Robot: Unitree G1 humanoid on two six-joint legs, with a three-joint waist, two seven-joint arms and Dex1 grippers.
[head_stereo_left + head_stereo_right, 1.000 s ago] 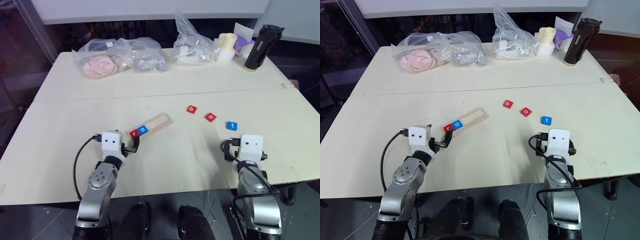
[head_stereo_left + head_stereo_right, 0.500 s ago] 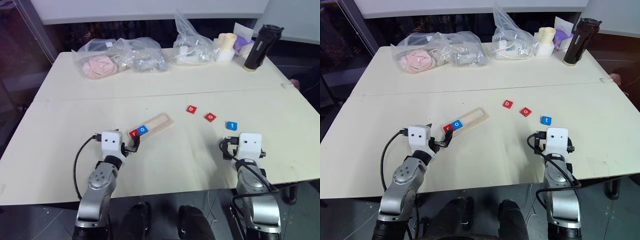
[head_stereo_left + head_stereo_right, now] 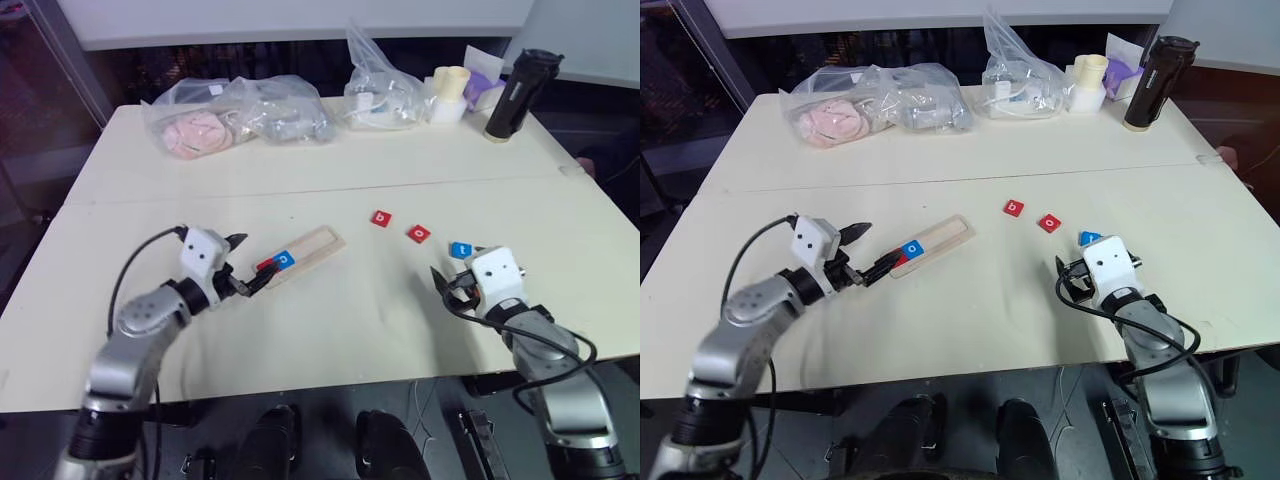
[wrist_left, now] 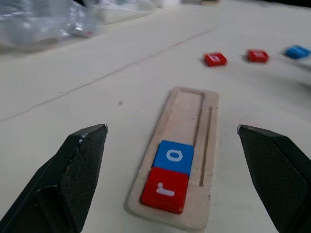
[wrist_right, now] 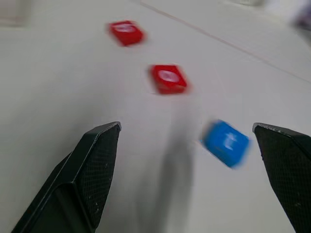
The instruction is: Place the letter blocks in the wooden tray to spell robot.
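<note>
From the left eye I see both arms have swung outward and lifted in the last second: the left gripper (image 3: 240, 263) now comes in from 9 o'clock toward the tray (image 3: 318, 243), where before it sat right below the tray's near end. The right gripper (image 3: 456, 276) has risen toward the blue t (image 3: 461, 249). Both sets of jaws are spread and empty. I read this as lining up for the next pick, with three tiles still to go.

Left wrist: the tray lies straight ahead between my fingers (image 4: 73, 174), red r (image 4: 164, 195) at its near end and blue o (image 4: 174, 156) touching it (the rest of the groove is bare). The loose tiles sit out at 1 o'clock.

Right wrist: the red b (image 5: 126, 32) is farthest, the red o (image 5: 168, 78) nearer, the t nearest, toward 4 o'clock, all blurred.

The table (image 3: 200, 200) is pale and matte, with a seam across it. At its far edge lie plastic bags (image 3: 238, 118) and a black flask (image 3: 508, 96); the room behind is dark.
</note>
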